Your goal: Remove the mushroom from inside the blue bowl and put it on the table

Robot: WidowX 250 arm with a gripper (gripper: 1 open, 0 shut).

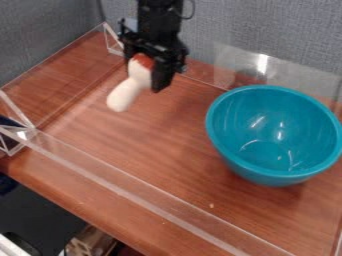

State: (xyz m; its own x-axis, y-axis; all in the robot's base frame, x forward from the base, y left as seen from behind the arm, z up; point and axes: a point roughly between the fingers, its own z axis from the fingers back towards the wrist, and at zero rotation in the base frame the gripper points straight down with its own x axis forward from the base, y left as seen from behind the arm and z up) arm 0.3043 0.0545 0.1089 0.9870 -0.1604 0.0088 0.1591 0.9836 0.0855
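Note:
My black gripper (142, 68) hangs over the back left part of the reddish-brown wooden table (127, 150), pointing down and shut on the mushroom (127, 90). The red-brown cap sits between the fingers and the thick cream-white stem sticks out down and to the left, above the wood. The turquoise blue bowl (277, 133) stands at the right with nothing in it, well apart from the gripper.
Low clear acrylic walls (67, 155) edge the table along the front, left and back. One clear triangular bracket stands at the back left corner, close behind the gripper. A grey fabric panel rises behind the table.

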